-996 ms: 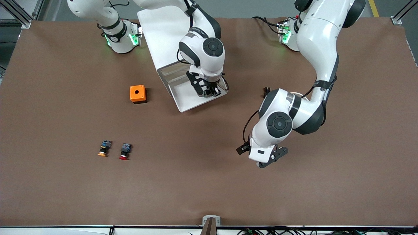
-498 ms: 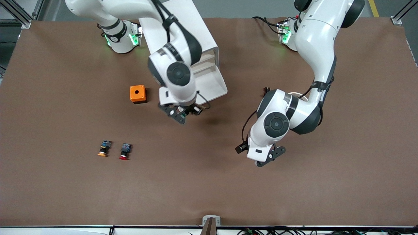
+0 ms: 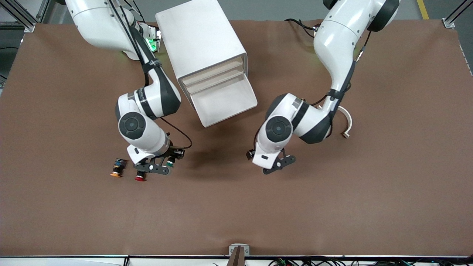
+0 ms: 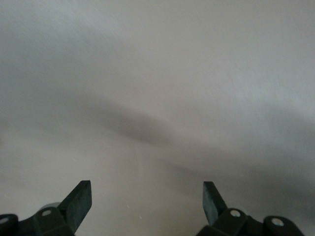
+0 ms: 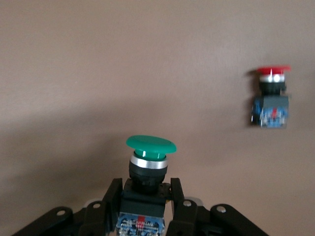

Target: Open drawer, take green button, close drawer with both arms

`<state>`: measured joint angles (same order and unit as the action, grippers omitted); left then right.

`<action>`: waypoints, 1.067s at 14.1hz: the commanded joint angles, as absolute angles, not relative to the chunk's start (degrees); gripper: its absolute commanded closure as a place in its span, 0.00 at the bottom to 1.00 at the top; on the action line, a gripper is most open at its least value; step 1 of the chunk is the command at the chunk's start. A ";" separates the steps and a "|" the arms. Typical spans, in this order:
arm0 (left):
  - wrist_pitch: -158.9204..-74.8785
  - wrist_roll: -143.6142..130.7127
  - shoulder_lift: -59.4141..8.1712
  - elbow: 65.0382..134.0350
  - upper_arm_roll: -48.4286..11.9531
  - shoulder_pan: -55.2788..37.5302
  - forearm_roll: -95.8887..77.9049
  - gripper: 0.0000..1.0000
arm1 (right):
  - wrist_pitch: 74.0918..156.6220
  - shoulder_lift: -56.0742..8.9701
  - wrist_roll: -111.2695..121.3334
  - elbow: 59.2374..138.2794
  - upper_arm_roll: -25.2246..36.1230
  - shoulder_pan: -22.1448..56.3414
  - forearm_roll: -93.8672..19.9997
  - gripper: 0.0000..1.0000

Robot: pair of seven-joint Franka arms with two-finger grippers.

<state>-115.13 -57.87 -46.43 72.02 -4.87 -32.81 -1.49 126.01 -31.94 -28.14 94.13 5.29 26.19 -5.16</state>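
The white cabinet (image 3: 201, 40) stands at the back, and its lowest drawer (image 3: 236, 105) is pulled out and looks empty. My right gripper (image 3: 165, 165) is shut on the green-capped button (image 3: 170, 161) and holds it well above the table, beside the red-capped button (image 3: 140, 177). In the right wrist view the fingers (image 5: 110, 196) clamp the green button's (image 5: 150, 145) black body, cap pointing away from the wrist. My left gripper (image 3: 276, 164) is open and empty over bare table, toward the front camera from the drawer. Its wrist view shows the spread fingertips (image 4: 81, 196) over plain surface.
The red-capped button (image 5: 270, 96) and an orange-capped button (image 3: 116, 171) lie side by side on the brown table (image 3: 332, 207) toward the right arm's end. A white curved piece (image 3: 347, 123) shows beside the left arm's forearm.
My right arm has lifted out of the drawer and swung toward the front camera with the green button, ending beside the red-capped one. My left arm has shifted toward the drawer.
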 commanded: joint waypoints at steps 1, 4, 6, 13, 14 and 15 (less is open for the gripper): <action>-116.37 -58.80 -47.19 72.51 -4.31 -35.76 -0.44 0.01 | 130.24 -34.01 -24.18 95.18 4.31 25.84 -5.45 1.00; -116.45 -59.68 -47.37 72.51 -4.39 -38.57 -0.88 0.01 | 133.14 -36.03 -20.41 95.27 4.39 25.58 -5.01 1.00; -116.46 -59.85 -47.81 72.51 -4.39 -40.25 -1.05 0.01 | 137.78 -36.47 -18.73 98.16 4.39 24.70 -5.01 1.00; -116.46 -61.70 -47.90 72.60 -4.48 -43.59 -1.41 0.01 | 142.38 -37.26 -16.00 101.08 4.57 22.15 -4.31 1.00; -116.46 -61.70 -47.90 72.60 -4.74 -44.29 -1.49 0.01 | 142.38 -37.70 -16.00 100.55 4.48 21.63 -4.22 1.00; -116.46 -61.79 -47.90 72.68 -4.83 -44.73 -2.02 0.01 | 142.38 -38.23 -16.00 100.02 4.48 21.27 -4.04 1.00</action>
